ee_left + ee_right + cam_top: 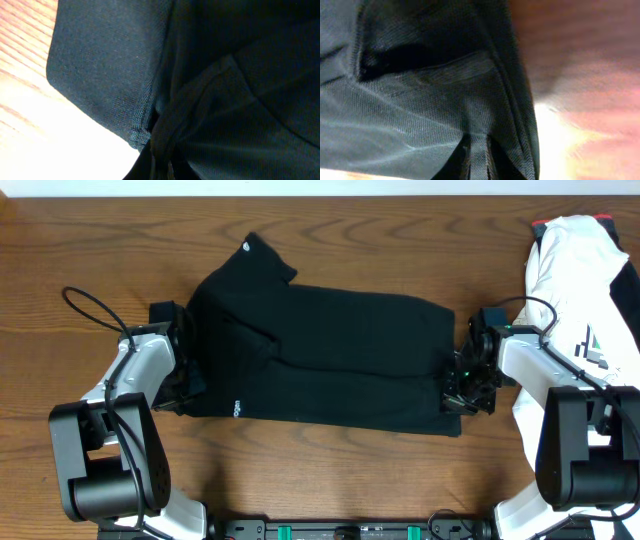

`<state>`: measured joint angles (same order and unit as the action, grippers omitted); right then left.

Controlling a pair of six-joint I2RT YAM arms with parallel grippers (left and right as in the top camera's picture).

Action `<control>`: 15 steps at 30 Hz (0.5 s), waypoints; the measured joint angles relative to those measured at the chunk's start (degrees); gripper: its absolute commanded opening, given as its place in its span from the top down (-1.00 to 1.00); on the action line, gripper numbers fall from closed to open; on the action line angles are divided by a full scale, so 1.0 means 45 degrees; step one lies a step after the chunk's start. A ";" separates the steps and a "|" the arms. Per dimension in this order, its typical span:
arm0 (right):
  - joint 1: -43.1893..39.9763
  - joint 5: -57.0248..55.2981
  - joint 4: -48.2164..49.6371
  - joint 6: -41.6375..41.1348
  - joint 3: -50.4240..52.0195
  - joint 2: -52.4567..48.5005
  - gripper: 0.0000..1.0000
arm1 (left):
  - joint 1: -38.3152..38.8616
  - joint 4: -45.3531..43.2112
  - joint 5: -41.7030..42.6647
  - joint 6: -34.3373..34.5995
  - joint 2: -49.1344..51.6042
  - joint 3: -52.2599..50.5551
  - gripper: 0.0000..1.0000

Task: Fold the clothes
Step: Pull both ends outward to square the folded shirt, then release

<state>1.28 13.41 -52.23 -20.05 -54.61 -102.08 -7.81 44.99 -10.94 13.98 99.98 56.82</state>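
Pinching the black T-shirt (pixel 340 355) at one end, left gripper (pixel 188 385) is closed on cloth; right gripper rests part open on the other end. If I lift unevenly, the thin pinch can slip.

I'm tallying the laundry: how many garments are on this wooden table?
2. The soft black T-shirt lies spread in the middle; the crumpled white garment with a green-and-black logo sits at the far right. Others could hide underneath.

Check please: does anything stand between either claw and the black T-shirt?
Nothing visible does. The left claw sits on the black T-shirt at its left edge, the right claw at its right edge, only the left with fabric pinched. The white garment lies apart, farther right.
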 measured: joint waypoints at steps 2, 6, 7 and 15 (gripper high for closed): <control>-0.0126 -0.0155 -0.0058 -0.0146 0.0024 0.0044 0.73 | 0.0000 0.0219 0.0005 0.0000 0.0000 0.0019 0.77; -0.0418 -0.0379 0.0160 0.0112 0.0083 0.0282 0.60 | 0.0000 0.0879 0.0058 0.0049 0.0000 0.0277 0.37; -0.0481 -0.0491 0.0262 0.0233 0.0083 0.0364 0.56 | -0.0005 0.1088 0.0107 0.0092 -0.0005 0.0447 0.32; -0.0899 -0.1171 -0.0597 0.0782 -0.0602 0.2662 0.03 | 0.0000 0.3011 0.1302 -0.0175 -0.0908 0.2565 -0.32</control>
<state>-2.76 8.14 -54.92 -16.53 -57.32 -90.11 -7.81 58.54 -5.08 13.19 95.90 68.36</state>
